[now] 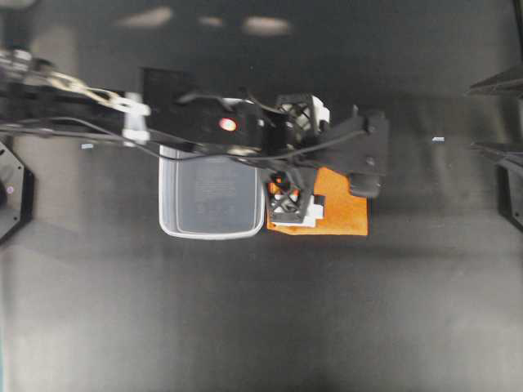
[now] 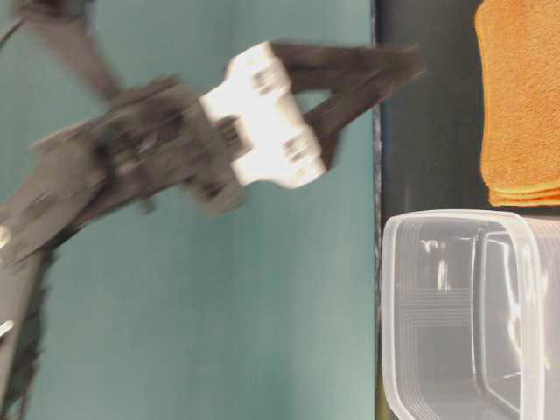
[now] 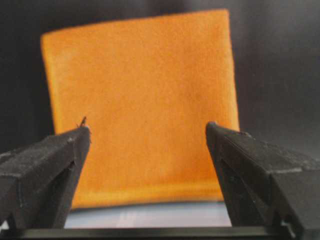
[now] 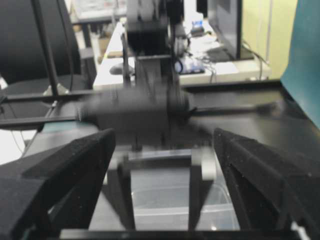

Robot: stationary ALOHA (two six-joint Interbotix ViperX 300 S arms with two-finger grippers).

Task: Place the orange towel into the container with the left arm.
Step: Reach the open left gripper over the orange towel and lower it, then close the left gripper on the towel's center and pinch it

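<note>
The orange towel lies flat on the black table, just right of the container, a clear tub that stands empty. My left arm reaches across over the tub. Its gripper hangs above the towel, open and empty. In the left wrist view the towel fills the gap between the spread fingers of the gripper. In the table-level view the gripper is blurred, above the towel and the tub. My right gripper is open and empty at the right edge of the overhead view.
Two small white marks lie on the table. A black arm base stands at the left edge. A teal backdrop stands behind the table. The tub also shows in the right wrist view.
</note>
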